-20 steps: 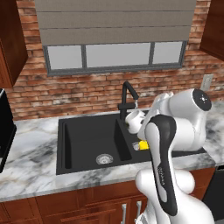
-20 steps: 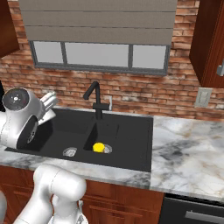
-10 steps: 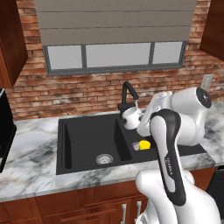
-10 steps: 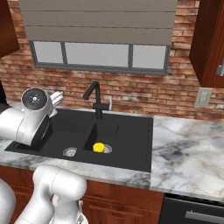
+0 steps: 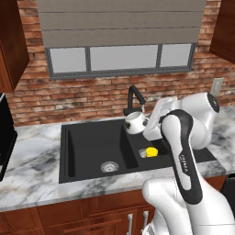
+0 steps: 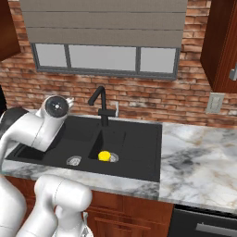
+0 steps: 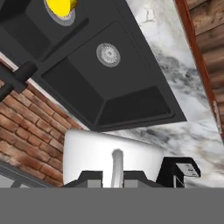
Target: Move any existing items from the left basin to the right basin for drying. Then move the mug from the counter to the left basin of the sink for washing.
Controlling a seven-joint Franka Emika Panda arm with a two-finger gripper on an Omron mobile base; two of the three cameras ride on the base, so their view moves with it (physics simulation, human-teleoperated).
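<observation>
My gripper is shut on a white mug and holds it in the air, above the sink's divider and just in front of the black faucet. In the hand view the mug lies close against the gripper, with its handle between the fingers. The small yellow item sits on the drain of the narrower right basin; it shows too in the right base view and in the hand view. The wide left basin holds just its silver drain.
White marble counter surrounds the black sink on both sides. A dark appliance stands at the far left of the counter. The brick wall and window run behind the faucet. My arm's elbow covers part of the left basin in the right base view.
The gripper has carried the mug a little to the left, from over the right basin to the divider. The arm's elbow swung along. The yellow item has stayed put.
</observation>
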